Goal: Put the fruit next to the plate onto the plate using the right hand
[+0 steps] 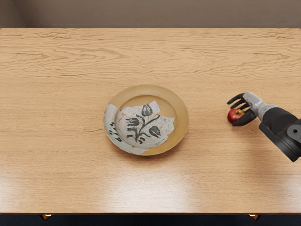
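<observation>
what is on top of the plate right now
Nothing lies on the plate; only its painted leaf pattern shows. The fruit is beside the plate, off to its right, at the right hand, which hides part of it.

A broad wooden surface (70, 155) of pale, honey-coloured grain fills nearly the whole view, the grain running left to right, and a soft bright sheen lies across its near part. Beyond its far edge stands a plain grey-brown wall (155, 12), with a corner seam at the upper left. Under the near edge runs a narrow dark strip of floor (150, 220), where two small orange-brown bits (45, 217), too small to identify, show towards either end.
</observation>
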Robot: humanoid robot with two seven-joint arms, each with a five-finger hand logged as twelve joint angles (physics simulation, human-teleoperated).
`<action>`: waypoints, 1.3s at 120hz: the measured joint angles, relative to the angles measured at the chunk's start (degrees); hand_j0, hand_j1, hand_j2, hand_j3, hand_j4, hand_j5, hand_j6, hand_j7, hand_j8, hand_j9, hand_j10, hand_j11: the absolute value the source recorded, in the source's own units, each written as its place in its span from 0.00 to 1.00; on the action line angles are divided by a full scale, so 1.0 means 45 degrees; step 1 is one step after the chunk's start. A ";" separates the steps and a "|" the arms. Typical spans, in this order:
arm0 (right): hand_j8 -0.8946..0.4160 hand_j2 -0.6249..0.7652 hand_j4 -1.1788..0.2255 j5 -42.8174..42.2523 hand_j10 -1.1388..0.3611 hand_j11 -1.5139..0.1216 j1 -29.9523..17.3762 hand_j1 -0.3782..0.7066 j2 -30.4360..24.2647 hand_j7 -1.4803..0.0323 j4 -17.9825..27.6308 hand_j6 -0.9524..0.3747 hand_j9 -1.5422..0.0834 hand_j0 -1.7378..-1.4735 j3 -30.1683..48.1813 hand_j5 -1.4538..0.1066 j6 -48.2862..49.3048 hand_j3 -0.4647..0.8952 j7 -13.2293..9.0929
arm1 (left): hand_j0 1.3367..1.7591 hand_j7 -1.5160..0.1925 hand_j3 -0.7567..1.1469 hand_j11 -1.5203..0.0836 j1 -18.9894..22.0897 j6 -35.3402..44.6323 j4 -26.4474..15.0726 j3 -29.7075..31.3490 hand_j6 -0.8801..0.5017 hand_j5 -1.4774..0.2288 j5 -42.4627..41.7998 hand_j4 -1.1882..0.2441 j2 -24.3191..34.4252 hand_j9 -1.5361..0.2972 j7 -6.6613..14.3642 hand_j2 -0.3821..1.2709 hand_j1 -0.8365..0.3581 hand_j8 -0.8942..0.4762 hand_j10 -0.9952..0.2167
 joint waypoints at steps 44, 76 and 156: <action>0.36 0.48 0.45 0.0125 0.41 0.48 0.0037 0.57 -0.0105 0.50 0.0029 0.37 0.50 0.31 0.0026 0.47 0.0132 0.34 -0.0007 | 0.76 0.88 0.40 0.94 -0.0004 0.0000 0.0001 0.0009 0.63 0.86 -0.0015 0.83 0.0000 0.83 0.0000 0.23 0.99 0.65 0.82; 0.34 0.53 0.44 0.0211 0.39 0.47 0.0051 0.57 -0.0445 0.49 0.0118 0.35 0.49 0.31 0.0545 0.45 0.0837 0.34 -0.0020 | 0.76 0.88 0.40 0.94 0.0025 0.0000 0.0008 -0.0002 0.63 0.86 -0.0017 0.83 0.0000 0.83 0.0000 0.23 0.99 0.65 0.82; 0.33 0.57 0.44 0.0211 0.38 0.47 0.0907 0.57 0.0658 0.49 0.0770 0.33 0.49 0.30 0.1080 0.45 0.1056 0.34 -0.0585 | 0.76 0.88 0.40 0.94 0.0123 0.0017 0.0019 -0.0005 0.63 0.86 -0.0005 0.83 0.0000 0.83 0.0000 0.23 0.99 0.65 0.82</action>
